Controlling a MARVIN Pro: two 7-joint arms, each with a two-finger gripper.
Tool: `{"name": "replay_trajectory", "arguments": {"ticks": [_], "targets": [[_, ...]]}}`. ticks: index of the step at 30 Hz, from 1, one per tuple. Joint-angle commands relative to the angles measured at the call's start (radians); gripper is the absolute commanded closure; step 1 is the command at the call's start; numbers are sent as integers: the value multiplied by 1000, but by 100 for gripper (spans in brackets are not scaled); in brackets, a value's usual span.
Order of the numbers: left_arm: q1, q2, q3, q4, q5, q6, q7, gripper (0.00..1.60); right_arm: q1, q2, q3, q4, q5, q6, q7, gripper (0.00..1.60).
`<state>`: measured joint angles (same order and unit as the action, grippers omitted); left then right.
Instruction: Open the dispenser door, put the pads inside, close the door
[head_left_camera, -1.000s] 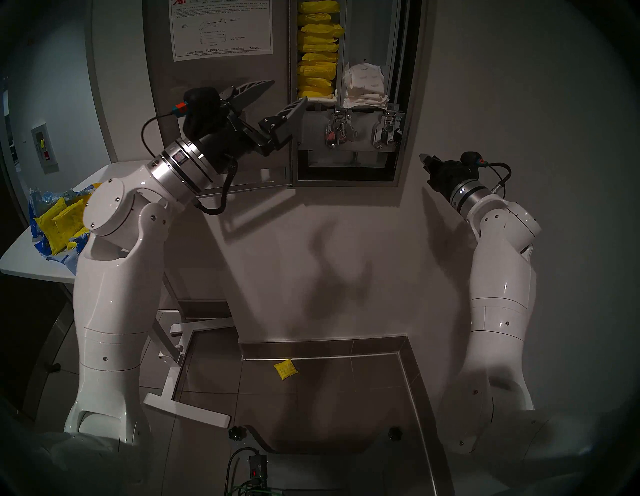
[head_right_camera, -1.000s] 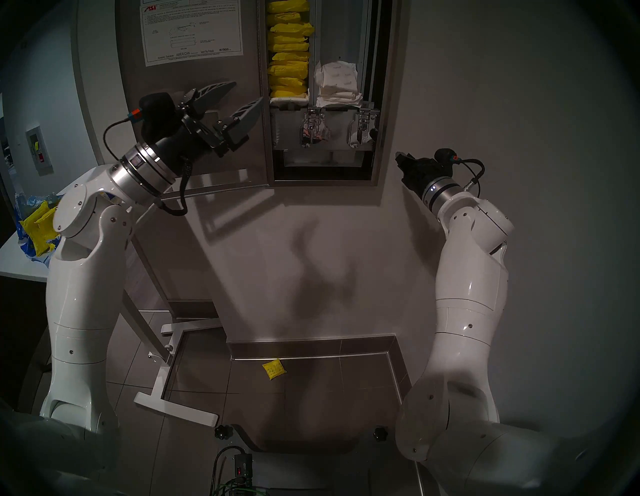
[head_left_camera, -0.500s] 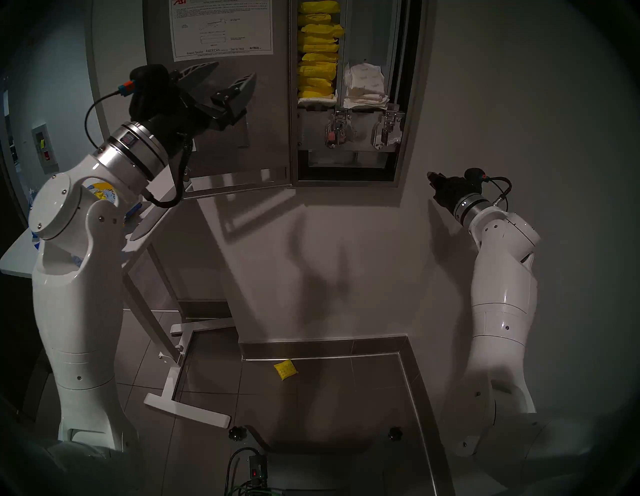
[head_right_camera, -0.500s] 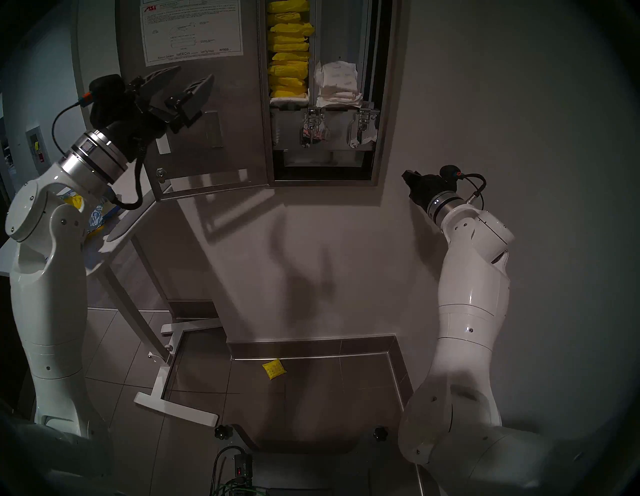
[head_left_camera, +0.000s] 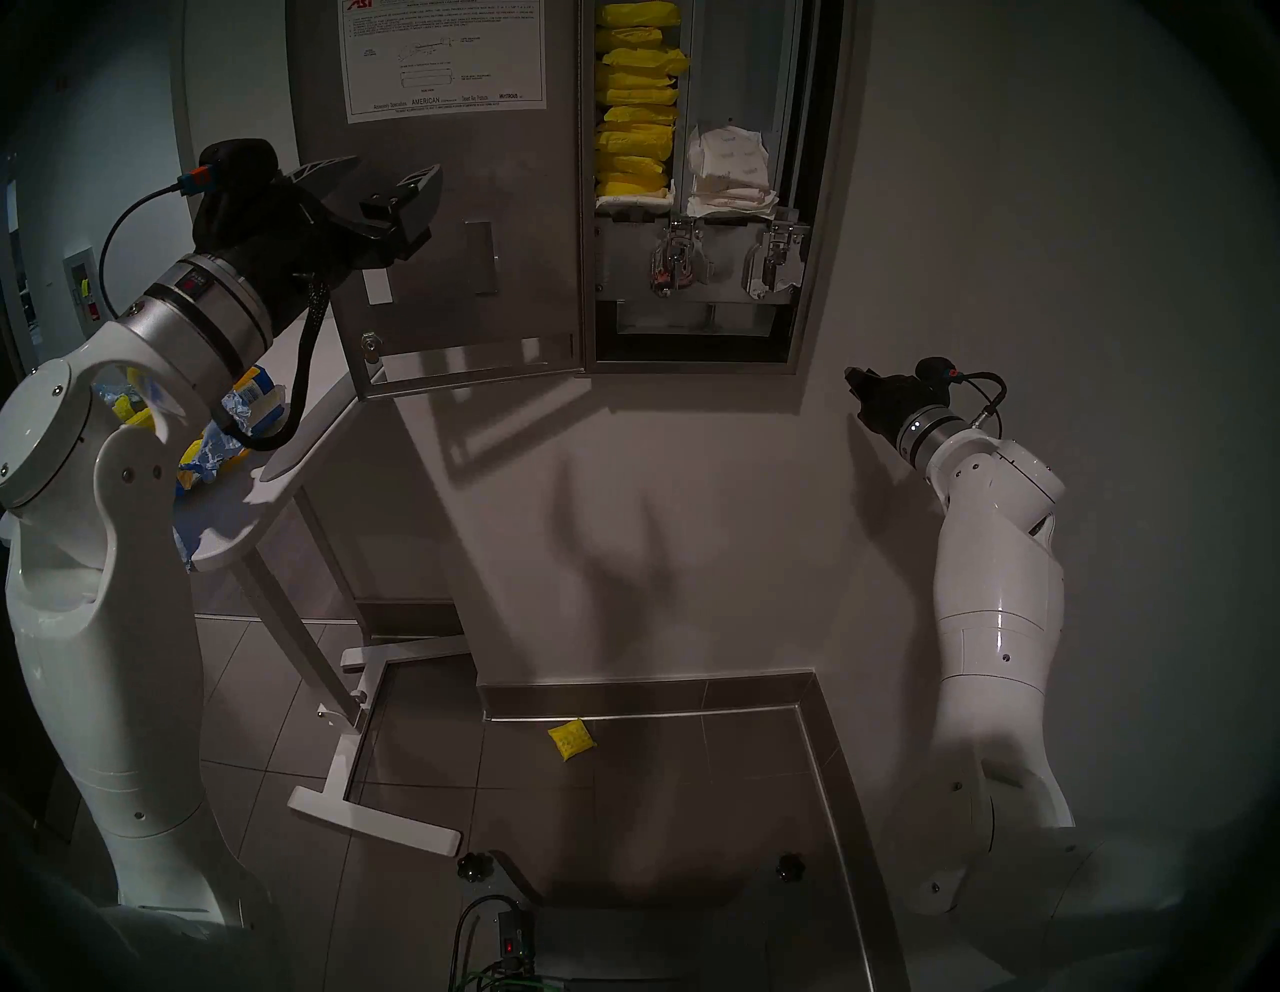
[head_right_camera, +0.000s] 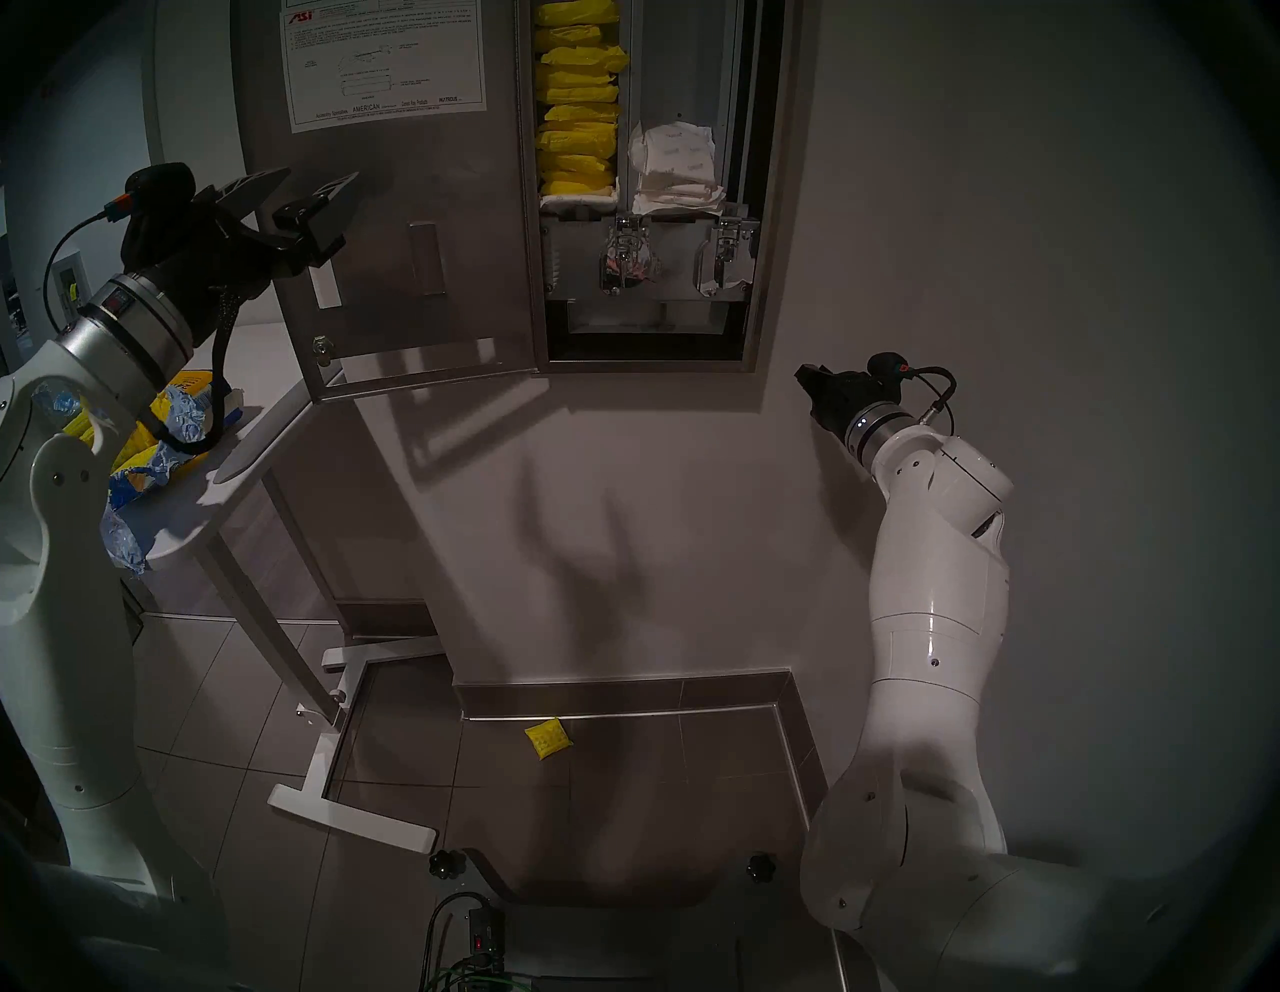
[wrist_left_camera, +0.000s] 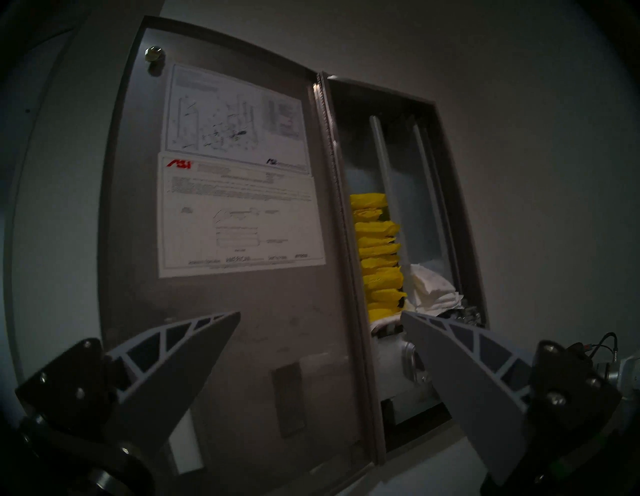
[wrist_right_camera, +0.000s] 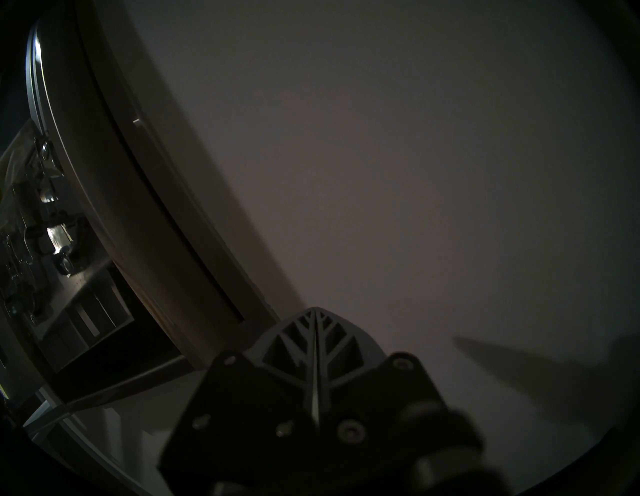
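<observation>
Pads in dispenser, door left.

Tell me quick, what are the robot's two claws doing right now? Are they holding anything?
Left gripper: open wide, holding nothing, in front of the open door.
Right gripper: shut tight, holding nothing, near the wall.
</observation>
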<state>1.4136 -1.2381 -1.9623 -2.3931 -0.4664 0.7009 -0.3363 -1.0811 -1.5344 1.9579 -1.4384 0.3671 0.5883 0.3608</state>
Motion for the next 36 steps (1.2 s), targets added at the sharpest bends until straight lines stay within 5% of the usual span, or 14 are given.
{"name": "replay_trajectory", "arguments": {"ticks": [1,2,3,4,5,12,23,36], "targets": [[5,-16,-44,-50,12,105,69,0,26,20,-6,19,-3,-35,23,160],[10,-17,-50,-50,19,118,79,0,27,21,-6,27,-6,-38,23,147],[11,-20,-54,-50,22,134,89,0,28,23,-7,35,-9,-44,24,104],[16,-23,-59,-50,30,148,101,0,29,24,-8,42,-12,-47,24,85],[19,-25,-61,-50,33,162,110,0,30,25,-8,48,-15,-52,25,4],[58,-52,-54,-50,79,248,183,0,35,33,-10,78,-27,-77,36,0],[100,-67,-25,-50,149,259,269,0,38,35,-10,89,-31,-92,46,0],[146,-32,-149,-50,162,259,267,0,37,38,-12,93,-27,-97,49,0]]}}
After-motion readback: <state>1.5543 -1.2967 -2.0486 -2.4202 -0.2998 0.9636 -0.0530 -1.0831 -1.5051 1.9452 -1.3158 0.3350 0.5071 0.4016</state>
